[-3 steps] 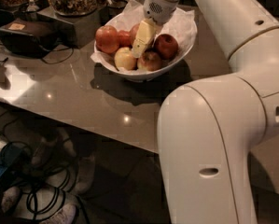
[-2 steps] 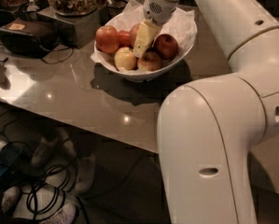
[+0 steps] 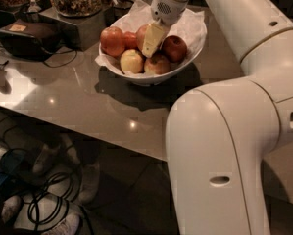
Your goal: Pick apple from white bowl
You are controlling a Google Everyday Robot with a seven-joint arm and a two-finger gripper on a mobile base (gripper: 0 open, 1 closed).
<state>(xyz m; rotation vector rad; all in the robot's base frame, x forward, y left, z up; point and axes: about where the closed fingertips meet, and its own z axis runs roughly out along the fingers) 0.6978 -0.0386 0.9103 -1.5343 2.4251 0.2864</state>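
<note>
Camera view: my arm reaches over the grey table (image 3: pixel 77 97) into the white bowl (image 3: pixel 183 67).
Gripper: the gripper (image 3: pixel 152 45) is down among the fruit, with the deep red apple (image 3: pixel 174 48) just to its right. I cannot tell whether it is open or closed.
Apple: the apple (image 3: pixel 112 40) lies at the bowl's left side, near the gripper's left, resting on the paper and not lifted.
Progress: I judge the reach done. The grasp and lift out of the bowl are left.
Change: against a second ago, I cannot tell whether the gripper's opening has changed. The gripper and the apples sit where they were.
</note>
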